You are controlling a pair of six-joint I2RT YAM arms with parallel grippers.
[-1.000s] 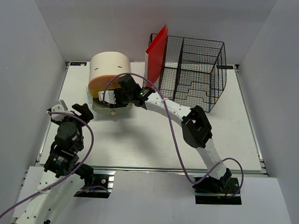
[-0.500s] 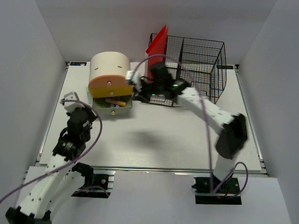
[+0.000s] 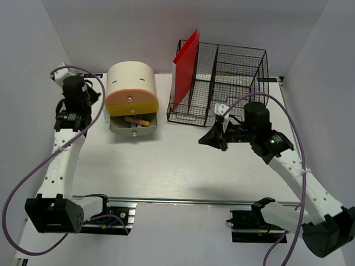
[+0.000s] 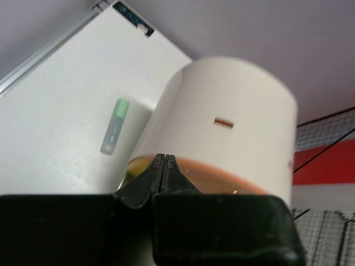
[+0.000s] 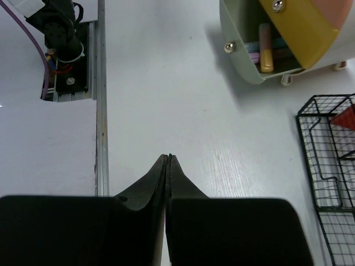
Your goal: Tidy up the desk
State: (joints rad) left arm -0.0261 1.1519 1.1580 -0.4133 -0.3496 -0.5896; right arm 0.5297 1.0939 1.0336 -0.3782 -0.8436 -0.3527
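Front: table [image 3: 176,168] bare, wide passage.
Back left: drawer box [image 3: 131,84], bottom drawer [image 3: 135,128] jutting forward.
Back right: wire basket [image 3: 234,82], red sheet [image 3: 186,60] upright at its left side.
Between them: narrow gap, width hard to judge.

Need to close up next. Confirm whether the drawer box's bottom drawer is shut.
No. The bottom drawer stands pulled out, with pens showing inside.

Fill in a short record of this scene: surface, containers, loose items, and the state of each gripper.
Surface: white desk
Storage: cream and orange drawer box, bottom drawer open, pens inside
Container: black wire basket, red sheet upright at its left end
Loose item: small green stick lying on the desk beside the drawer box
Left arm: left gripper shut, empty
Right arm: right gripper shut, empty
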